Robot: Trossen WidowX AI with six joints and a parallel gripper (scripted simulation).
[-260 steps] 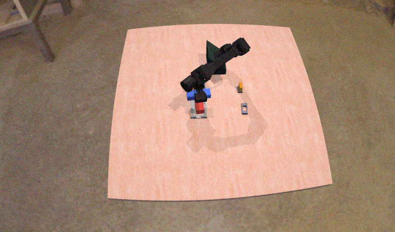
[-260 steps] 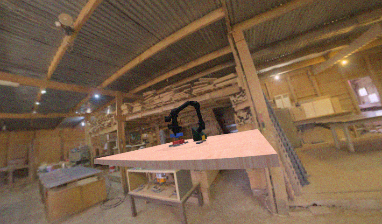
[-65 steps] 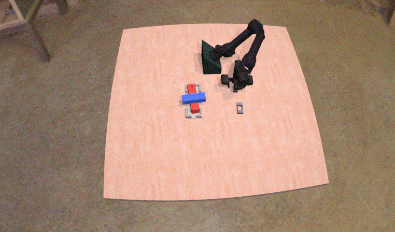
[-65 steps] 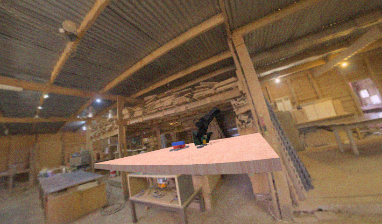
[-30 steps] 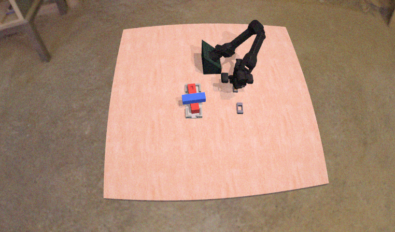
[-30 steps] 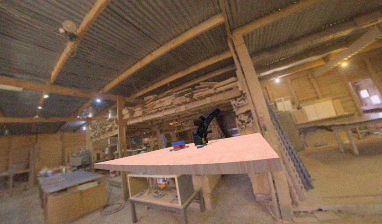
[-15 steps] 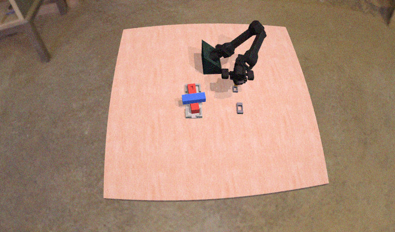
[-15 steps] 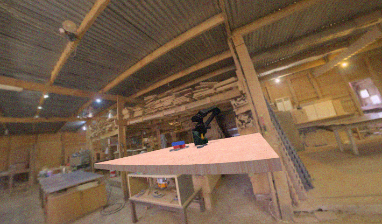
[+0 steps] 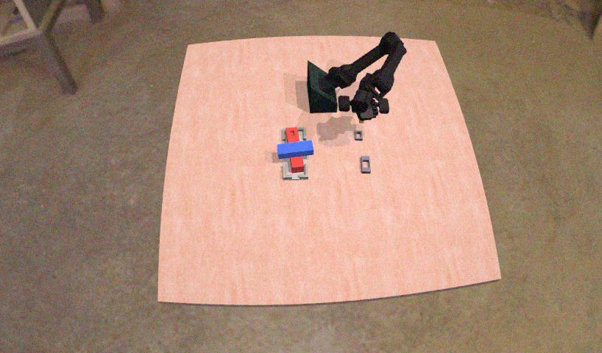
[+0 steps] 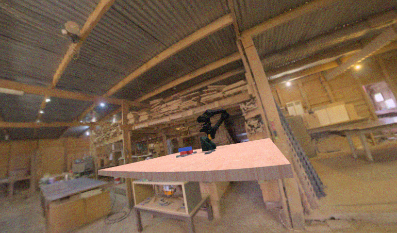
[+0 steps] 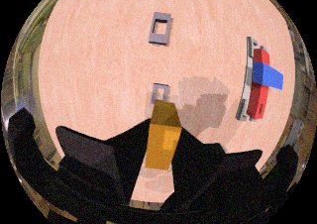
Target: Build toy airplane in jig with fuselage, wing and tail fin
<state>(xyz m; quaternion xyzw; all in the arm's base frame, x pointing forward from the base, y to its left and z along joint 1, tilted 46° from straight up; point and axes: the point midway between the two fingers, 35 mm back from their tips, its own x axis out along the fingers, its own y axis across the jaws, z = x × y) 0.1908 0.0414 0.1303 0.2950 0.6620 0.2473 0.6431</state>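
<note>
The tool [image 11: 160, 145] grips one orange tail fin [image 11: 162, 135]; two grey holders [image 9: 358, 134] lie nearby.

timber barn [image 10: 261, 95] | corrugated roof [image 10: 154, 31] | dirt floor [image 10: 353, 184] | workbench [image 10: 70, 187]

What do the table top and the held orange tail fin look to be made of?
Table top: pale pinkish wood, matte, with faint lengthwise grain streaks. Tail fin, clamped in the gripper: probably plastic or painted block; flat uniform orange, no grain, no gloss.

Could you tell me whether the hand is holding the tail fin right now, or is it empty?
Holding it. The hand is shut on the orange tail fin, which juts out between its fingers above the table, clear of the small grey holder.
</note>
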